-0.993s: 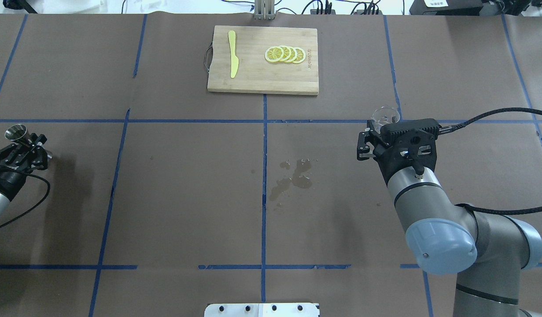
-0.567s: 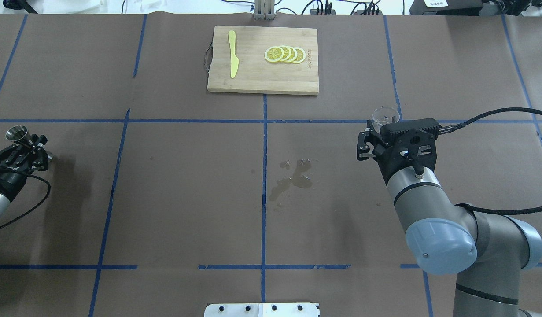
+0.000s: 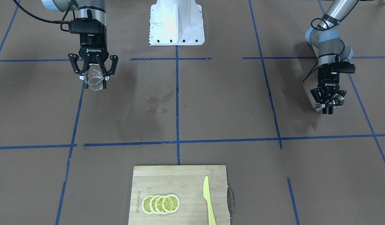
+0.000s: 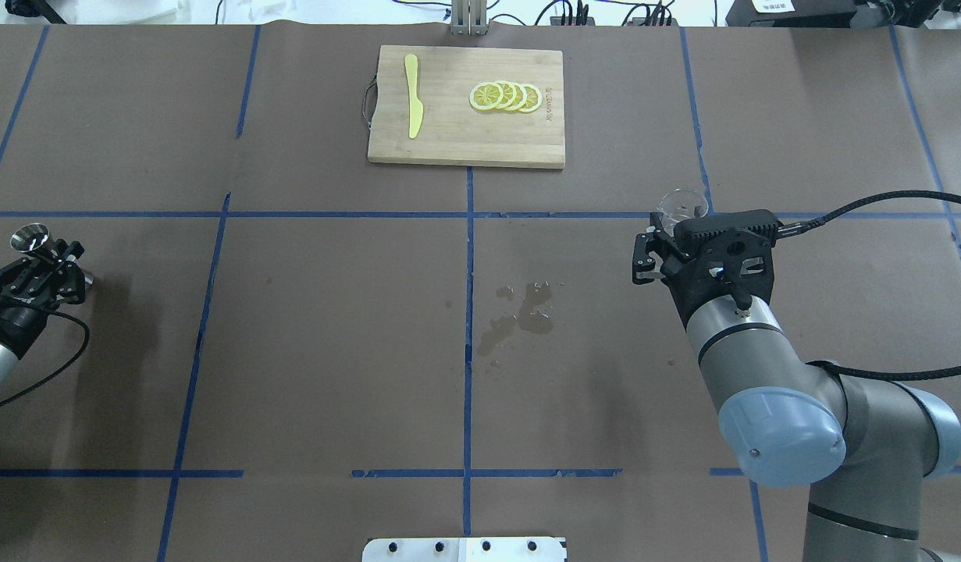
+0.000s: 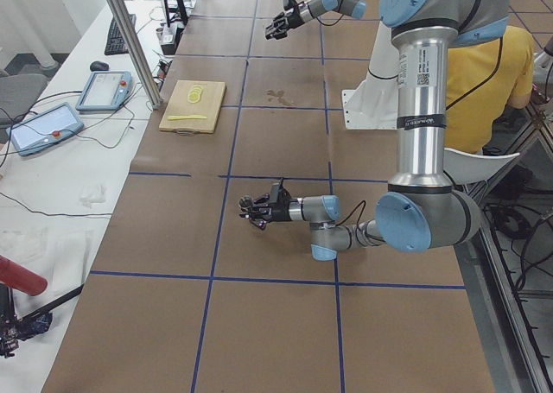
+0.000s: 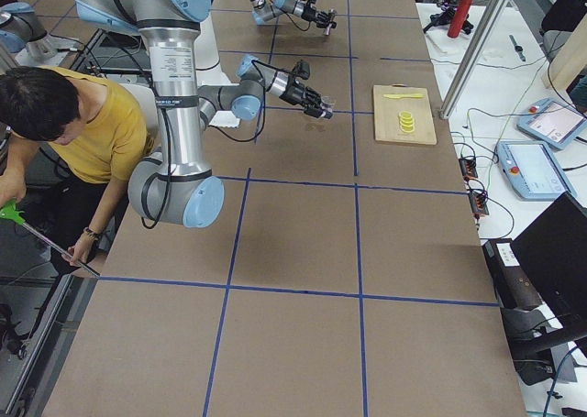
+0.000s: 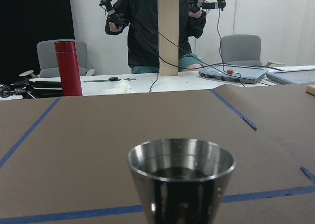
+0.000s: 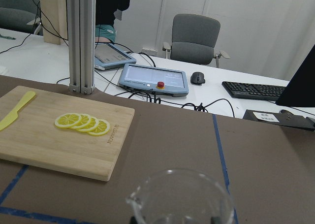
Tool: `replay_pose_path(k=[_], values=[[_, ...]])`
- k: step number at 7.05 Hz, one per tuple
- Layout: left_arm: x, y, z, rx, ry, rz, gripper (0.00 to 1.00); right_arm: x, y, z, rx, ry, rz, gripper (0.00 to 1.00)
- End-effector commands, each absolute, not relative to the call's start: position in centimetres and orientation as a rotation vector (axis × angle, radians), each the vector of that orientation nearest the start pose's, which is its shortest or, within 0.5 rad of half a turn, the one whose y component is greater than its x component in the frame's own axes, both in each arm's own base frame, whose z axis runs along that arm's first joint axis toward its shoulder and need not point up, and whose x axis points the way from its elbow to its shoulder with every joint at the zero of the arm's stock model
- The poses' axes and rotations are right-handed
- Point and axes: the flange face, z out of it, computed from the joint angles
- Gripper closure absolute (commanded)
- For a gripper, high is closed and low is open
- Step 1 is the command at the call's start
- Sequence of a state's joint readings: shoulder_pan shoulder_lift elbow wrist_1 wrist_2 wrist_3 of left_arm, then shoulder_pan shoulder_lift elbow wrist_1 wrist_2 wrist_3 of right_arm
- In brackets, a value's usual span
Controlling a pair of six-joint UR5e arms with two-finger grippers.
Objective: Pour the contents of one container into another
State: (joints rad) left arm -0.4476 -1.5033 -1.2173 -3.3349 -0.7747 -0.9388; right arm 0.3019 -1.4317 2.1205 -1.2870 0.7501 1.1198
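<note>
Bare table (image 3: 230,103) lies between the left claw (image 3: 327,109) and right claw (image 3: 95,82); the cutting board (image 3: 186,179) sits well aside.

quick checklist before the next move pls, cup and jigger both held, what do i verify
1. Grip of the right gripper on the glass cup: ok, fingers on both sides.
2. Grip of the left gripper on the jigger, mouth up: ok.
3. Cup lined up over the jigger: not ok, they are at opposite sides of the table.
4. Liquid in the cup: cannot tell, the glass is clear.
5. Path between them: ok, only a wet patch lies there; the cutting board sits at the far side.
</note>
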Motion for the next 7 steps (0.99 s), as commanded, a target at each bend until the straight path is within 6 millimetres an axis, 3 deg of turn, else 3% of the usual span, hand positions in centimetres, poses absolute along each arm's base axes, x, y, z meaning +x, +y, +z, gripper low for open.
replay_pose_path(k=[1,2,3,4,5,6,7], values=[[29.03,-36.56,66.51,1.217,0.738,-0.38,0.7,-39.14,-33.72,28.93,1.033,-0.574,0.267,1.0],[29.03,-36.56,66.51,1.217,0.738,-0.38,0.68,-39.14,-33.72,28.93,1.033,-0.574,0.267,1.0],[29.02,-36.57,66.51,1.218,0.736,-0.38,0.55,-39.14,-33.72,28.93,1.033,-0.574,0.267,1.0],[29.02,-36.57,66.51,1.218,0.737,-0.381,0.53,-39.14,-33.72,28.93,1.033,-0.574,0.267,1.0],[29.02,-36.57,66.51,1.218,0.737,-0.381,0.4,-39.09,-33.78,28.93,1.033,-0.573,0.268,1.0],[29.02,-36.57,66.43,1.218,0.741,-0.384,0.0,-39.09,-33.78,28.93,1.033,-0.573,0.268,1.0],[28.93,-36.53,66.46,1.219,0.741,-0.383,0.0,-39.09,-33.71,28.85,1.034,-0.577,0.268,1.0]])
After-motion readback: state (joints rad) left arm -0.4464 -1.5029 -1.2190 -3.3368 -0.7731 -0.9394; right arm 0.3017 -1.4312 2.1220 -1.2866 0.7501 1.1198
